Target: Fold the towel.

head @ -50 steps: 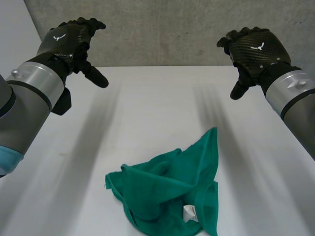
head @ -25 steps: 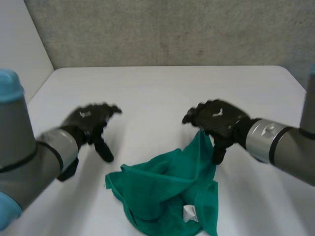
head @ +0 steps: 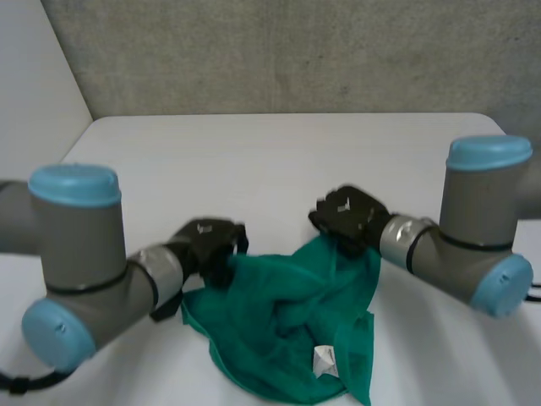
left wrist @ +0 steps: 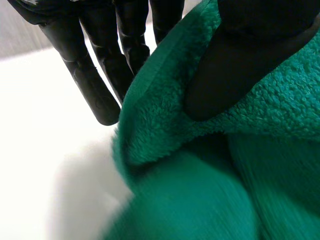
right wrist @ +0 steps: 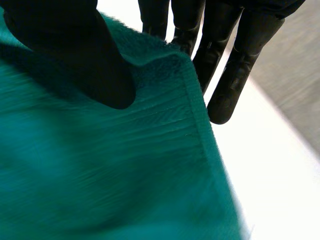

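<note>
So the green towel (head: 287, 313) is sitting in a crumpled heap on the white tabletop (head: 254, 161), down at the near side, roughly between the two arms. There's a little white tag (head: 325, 362) poking out of the folds on the near part of the pile.

The left robot hand (head: 211, 245) is down at the towel's left edge. From its wrist camera you can see the thumb (left wrist: 235, 65) pressed into the fluffy top side right by the hem, with the straight fingers (left wrist: 95, 85) on the other side of that raised edge, tips just above the tabletop. So it's got the edge pinched between thumb and fingers.

The right robot hand (head: 347, 216) is at the far right corner of the towel, the bit that sticks up toward the back of the tabletop. Same deal there: thumb (right wrist: 90, 60) on top of the cloth just inside the stitched hem, straight fingers (right wrist: 235, 75) behind the hem, corner nipped in between them.

Both hands are low, just above the tabletop, and the middle of the towel is bunched up between them.
</note>
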{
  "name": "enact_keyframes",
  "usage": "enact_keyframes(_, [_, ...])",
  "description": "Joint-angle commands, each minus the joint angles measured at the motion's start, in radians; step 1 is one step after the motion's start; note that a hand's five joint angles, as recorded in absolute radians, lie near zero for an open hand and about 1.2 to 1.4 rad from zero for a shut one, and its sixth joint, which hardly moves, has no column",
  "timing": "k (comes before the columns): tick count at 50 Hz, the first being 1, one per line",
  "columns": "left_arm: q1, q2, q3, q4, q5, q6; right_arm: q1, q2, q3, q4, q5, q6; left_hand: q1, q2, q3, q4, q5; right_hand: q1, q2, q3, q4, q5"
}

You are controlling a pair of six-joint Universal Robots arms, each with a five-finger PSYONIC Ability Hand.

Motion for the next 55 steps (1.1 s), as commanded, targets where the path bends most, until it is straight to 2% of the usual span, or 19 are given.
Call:
enact_keyframes(1, [0.007,-0.001,0.412,0.003,-0.044,0.007,0.017,-0.005,-0.287,-0.075,0.132,0.164,0.295,0.215,0.220,0.213,0.271,0.414,0.223,0.222,0.213,0.242])
enact_keyframes(2, [0.009,0.010,0.462,0.007,-0.055,0.007,0.017,-0.026,-0.366,-0.110,0.181,0.221,0.295,0.215,0.220,0.213,0.271,0.414,0.223,0.222,0.213,0.242])
enact_keyframes(6, [0.016,0.088,0.634,0.113,-0.126,0.010,0.008,-0.147,-0.497,-0.205,0.275,0.346,0.295,0.215,0.220,0.213,0.271,0.414,0.223,0.222,0.213,0.242])
enact_keyframes(8, [0.018,0.106,0.643,0.152,-0.143,0.010,0.006,-0.215,-0.523,-0.250,0.303,0.387,0.295,0.215,0.220,0.213,0.271,0.414,0.223,0.222,0.213,0.242])
enact_keyframes(10, [0.035,0.172,0.632,0.292,-0.205,0.011,0.006,-0.259,-0.527,-0.271,0.305,0.405,0.295,0.215,0.220,0.213,0.271,0.414,0.223,0.222,0.213,0.242])
enact_keyframes(12, [0.042,0.217,0.579,0.334,-0.215,0.011,0.006,-0.270,-0.521,-0.271,0.302,0.406,0.295,0.215,0.220,0.213,0.271,0.414,0.223,0.222,0.213,0.242])
enact_keyframes(16, [0.041,0.263,0.452,0.342,-0.201,0.013,0.008,-0.277,-0.476,-0.253,0.291,0.404,0.295,0.215,0.220,0.213,0.271,0.414,0.223,0.222,0.213,0.242])
enact_keyframes(22, [0.033,0.251,0.281,0.343,-0.189,0.011,0.011,-0.264,-0.354,-0.202,0.236,0.404,0.295,0.215,0.220,0.213,0.271,0.414,0.223,0.222,0.213,0.242])
enact_keyframes(25, [0.032,0.244,0.263,0.343,-0.189,0.011,0.014,-0.237,-0.299,-0.176,0.219,0.403,0.295,0.215,0.220,0.213,0.271,0.414,0.223,0.222,0.213,0.242])
enact_keyframes(31, [0.024,0.057,0.161,0.328,-0.193,0.013,0.017,-0.142,-0.259,-0.129,0.214,0.390,0.295,0.215,0.220,0.213,0.271,0.414,0.223,0.222,0.213,0.242])
enact_keyframes(33, [0.021,-0.005,0.151,0.304,-0.193,0.011,0.020,-0.044,-0.245,-0.080,0.217,0.364,0.295,0.215,0.220,0.213,0.271,0.414,0.223,0.222,0.213,0.242])
enact_keyframes(40, [0.018,-0.128,0.128,0.207,-0.193,0.014,0.017,0.058,-0.218,-0.008,0.225,0.326,0.245,0.166,0.171,0.164,0.222,0.414,0.223,0.222,0.213,0.242])
enact_keyframes(43, [0.016,-0.147,0.115,0.179,-0.189,0.014,0.008,0.085,-0.183,0.009,0.217,0.324,0.155,0.075,0.080,0.073,0.131,0.414,0.223,0.222,0.213,0.242])
enact_keyframes(49, [0.013,-0.125,0.102,0.164,-0.189,0.014,0.003,0.059,-0.115,0.005,0.219,0.332,-0.256,-0.336,-0.331,-0.338,-0.280,0.414,0.223,0.222,0.213,0.242])
enact_keyframes(55, [0.018,-0.063,0.077,0.166,-0.189,0.011,-0.001,-0.003,-0.046,-0.009,0.228,0.366,-0.450,-0.529,-0.524,-0.532,-0.474,0.414,0.223,0.222,0.213,0.242])
